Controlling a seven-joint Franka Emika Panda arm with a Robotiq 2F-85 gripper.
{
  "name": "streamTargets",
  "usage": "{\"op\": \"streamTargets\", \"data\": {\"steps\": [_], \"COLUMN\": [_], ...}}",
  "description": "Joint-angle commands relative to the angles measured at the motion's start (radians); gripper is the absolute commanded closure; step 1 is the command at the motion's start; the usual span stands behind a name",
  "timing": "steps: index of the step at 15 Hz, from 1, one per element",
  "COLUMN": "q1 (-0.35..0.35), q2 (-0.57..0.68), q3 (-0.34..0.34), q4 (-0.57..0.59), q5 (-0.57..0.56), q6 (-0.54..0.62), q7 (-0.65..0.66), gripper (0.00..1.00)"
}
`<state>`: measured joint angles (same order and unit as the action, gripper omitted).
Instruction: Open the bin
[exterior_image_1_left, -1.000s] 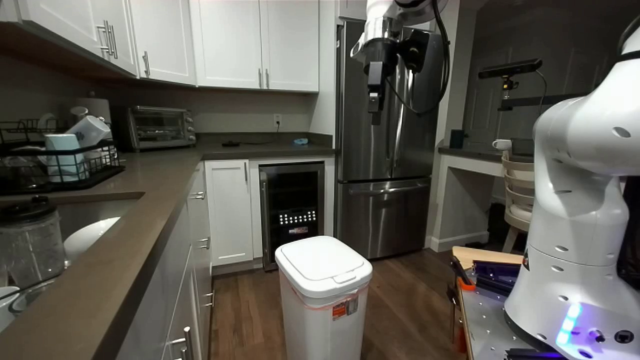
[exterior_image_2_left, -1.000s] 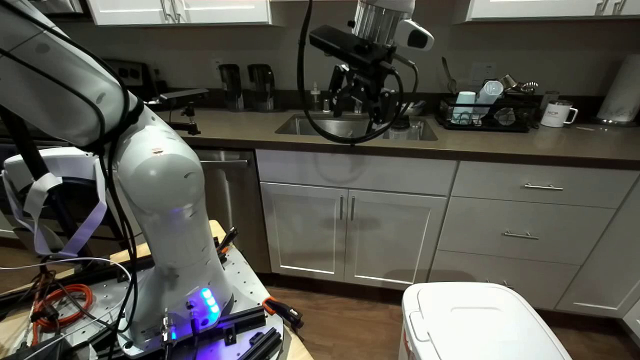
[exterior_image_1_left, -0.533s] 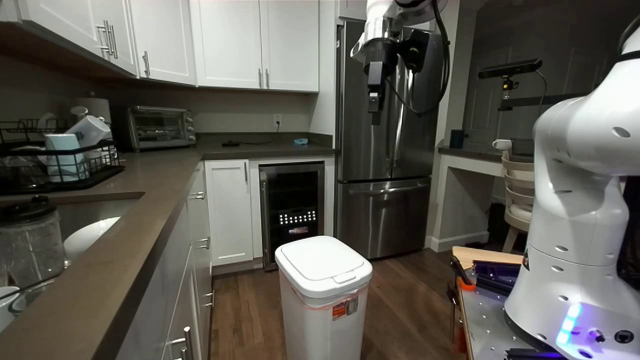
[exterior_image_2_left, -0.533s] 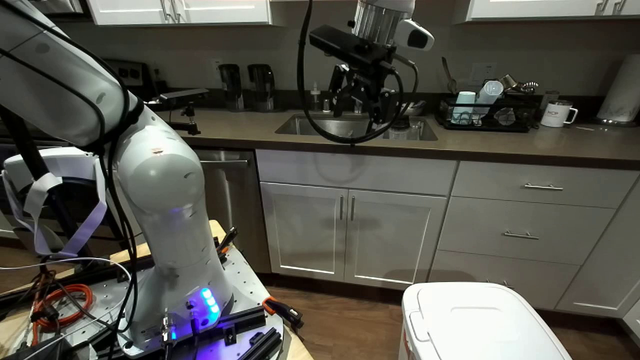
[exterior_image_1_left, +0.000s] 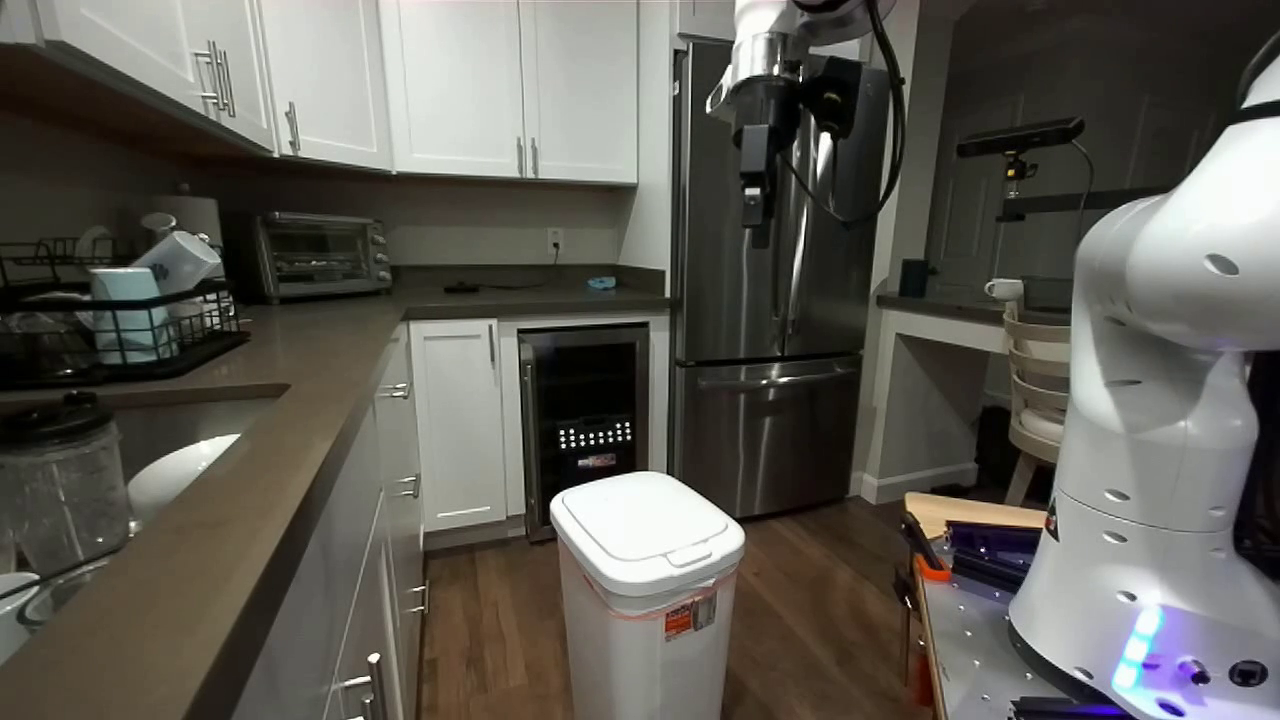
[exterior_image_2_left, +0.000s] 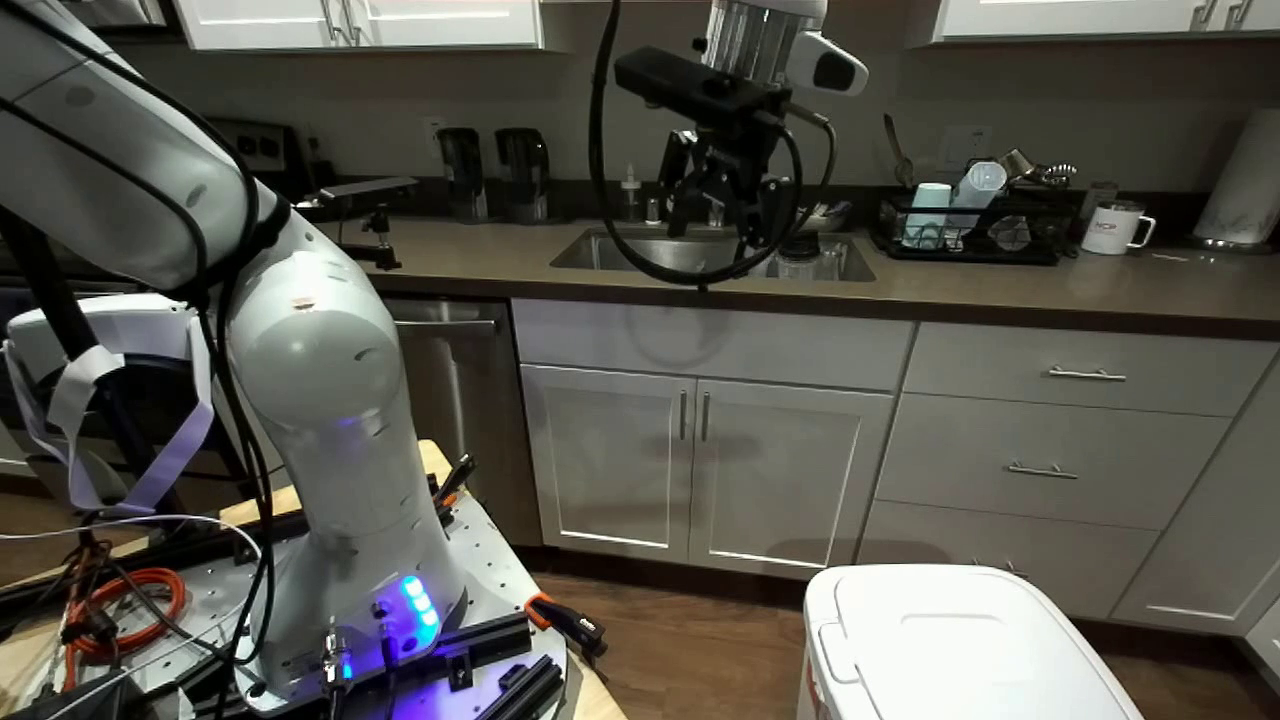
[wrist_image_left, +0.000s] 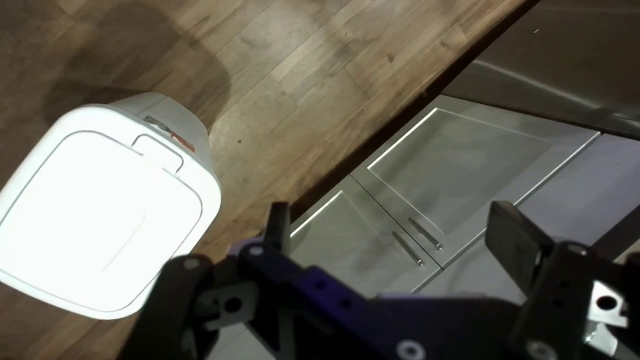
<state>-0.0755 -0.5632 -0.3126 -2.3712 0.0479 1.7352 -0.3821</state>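
The white bin (exterior_image_1_left: 648, 640) stands on the wood floor with its lid (exterior_image_1_left: 640, 520) shut. A latch tab and a red-orange label show on its front. In an exterior view the bin (exterior_image_2_left: 960, 650) is cut off at the lower right. In the wrist view its shut lid (wrist_image_left: 100, 215) lies at the left, brightly lit, with the tab toward the upper right. My gripper (exterior_image_1_left: 757, 220) hangs fingers down, high above the bin and apart from it; it also shows in an exterior view (exterior_image_2_left: 710, 230). In the wrist view the fingers (wrist_image_left: 390, 210) are wide apart with nothing between them.
A counter (exterior_image_2_left: 1000, 295) with a sink (exterior_image_2_left: 660, 250) and dish rack (exterior_image_2_left: 975, 230) runs along white cabinets (exterior_image_2_left: 700, 460). A steel fridge (exterior_image_1_left: 770, 430) and black-fronted appliance (exterior_image_1_left: 585, 420) stand behind the bin. A cable loop (exterior_image_2_left: 600, 150) hangs beside the gripper.
In the last half second my gripper has moved slightly, a little to the right in an exterior view. The arm's links shifted slightly too. The bin has not moved.
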Motion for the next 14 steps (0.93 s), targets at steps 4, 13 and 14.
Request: {"op": "streamTargets", "data": {"steps": [4, 13, 14], "q1": [-0.069, -0.124, -0.115], "q2": [-0.005, 0.054, 0.175], "q3": [0.074, 0.098, 0.091], "q4": [-0.006, -0.501, -0.429], "q5": [-0.085, -0.104, -0.095], "q6": [0.044, 0.569, 0.608], "q7": [0.117, 0.284, 0.285], "gripper": [0.0, 0.0, 0.0]}}
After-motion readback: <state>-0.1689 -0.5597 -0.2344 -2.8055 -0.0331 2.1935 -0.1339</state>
